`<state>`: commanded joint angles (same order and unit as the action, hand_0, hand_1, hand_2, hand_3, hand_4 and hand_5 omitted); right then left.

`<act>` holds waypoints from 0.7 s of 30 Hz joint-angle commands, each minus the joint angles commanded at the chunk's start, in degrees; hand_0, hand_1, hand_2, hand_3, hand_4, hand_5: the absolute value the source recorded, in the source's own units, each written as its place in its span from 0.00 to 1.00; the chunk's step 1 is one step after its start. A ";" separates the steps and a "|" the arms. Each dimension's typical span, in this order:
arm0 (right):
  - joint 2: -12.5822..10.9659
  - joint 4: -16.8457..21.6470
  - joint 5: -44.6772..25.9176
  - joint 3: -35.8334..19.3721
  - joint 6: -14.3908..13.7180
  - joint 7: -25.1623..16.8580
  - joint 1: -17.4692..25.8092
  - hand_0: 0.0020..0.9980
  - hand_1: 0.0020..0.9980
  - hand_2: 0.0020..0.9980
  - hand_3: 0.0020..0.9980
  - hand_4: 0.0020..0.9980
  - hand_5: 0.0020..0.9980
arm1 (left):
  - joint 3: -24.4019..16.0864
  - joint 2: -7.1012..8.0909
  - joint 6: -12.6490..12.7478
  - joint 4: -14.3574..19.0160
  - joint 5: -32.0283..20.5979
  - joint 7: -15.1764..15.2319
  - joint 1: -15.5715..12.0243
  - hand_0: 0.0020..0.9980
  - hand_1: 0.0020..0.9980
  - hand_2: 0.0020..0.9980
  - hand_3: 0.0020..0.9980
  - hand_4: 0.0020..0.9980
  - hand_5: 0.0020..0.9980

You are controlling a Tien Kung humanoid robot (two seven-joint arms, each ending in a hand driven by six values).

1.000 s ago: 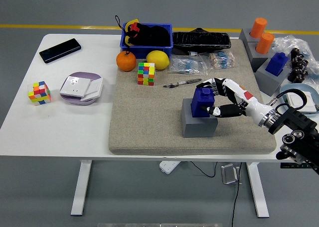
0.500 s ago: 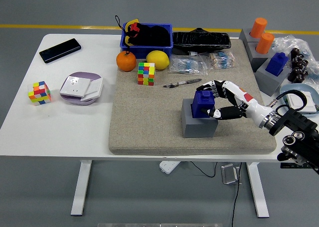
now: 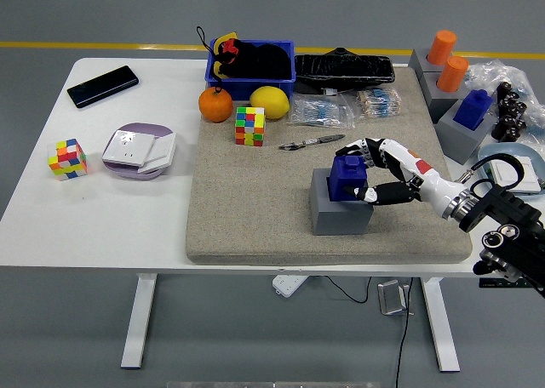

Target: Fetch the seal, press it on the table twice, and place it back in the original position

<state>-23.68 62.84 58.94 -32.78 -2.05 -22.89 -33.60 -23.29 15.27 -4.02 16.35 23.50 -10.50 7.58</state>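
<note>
Right hand (image 3: 372,172) reaching in from the lower right, forearm angled up-left across the mat edge. Fingers (image 3: 361,149) curled over the top and far side of the blue seal (image 3: 348,179), thumb pressed on its near right side: closed grasp on the seal. Seal sitting on the grey block (image 3: 339,208), right of frame centre, upright as far as visible.

Grey mat (image 3: 247,209) covering the middle and right of the white table (image 3: 102,218). Open mat to the left of and in front of the block; pen (image 3: 310,141) lying just behind the hand. Mat near edge close to the table's near edge at the bottom. Left part of the table bare apart from a phone (image 3: 102,85) upper left, a small cube (image 3: 67,158) and a flat white-purple device (image 3: 138,148).

Blue bin (image 3: 252,67) at top centre, dark items inside, contents not clear. Orange (image 3: 215,105), lemon (image 3: 269,102) and a colour cube (image 3: 249,125) just in front of it. Black tray (image 3: 342,67) to the right of the bin, packets (image 3: 322,111) in front of it. Far right: grey blocks carrying two orange cylinders (image 3: 446,59) and a second blue seal (image 3: 472,109).
</note>
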 joint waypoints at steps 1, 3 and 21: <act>0.01 0.03 0.07 0.04 0.02 0.01 -0.03 0.60 0.62 0.61 0.62 0.91 0.00 | -0.02 -0.01 0.00 0.00 0.02 0.00 0.02 0.74 0.70 0.69 0.75 0.68 0.30; 0.01 0.08 0.10 0.05 0.07 0.01 -0.05 0.60 0.62 0.61 0.62 0.91 0.00 | -0.01 -0.01 0.00 0.01 0.01 0.00 0.03 0.74 0.70 0.69 0.75 0.68 0.30; 0.00 0.48 1.00 -0.09 0.37 0.18 -0.27 0.83 0.84 0.87 0.86 1.00 0.17 | 0.13 0.01 -0.03 -0.03 -0.16 -0.01 0.08 0.74 0.70 0.69 0.75 0.68 0.30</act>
<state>-23.68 63.33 59.95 -32.87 -1.68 -22.71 -33.86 -23.17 15.27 -4.04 16.32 23.34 -10.51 7.66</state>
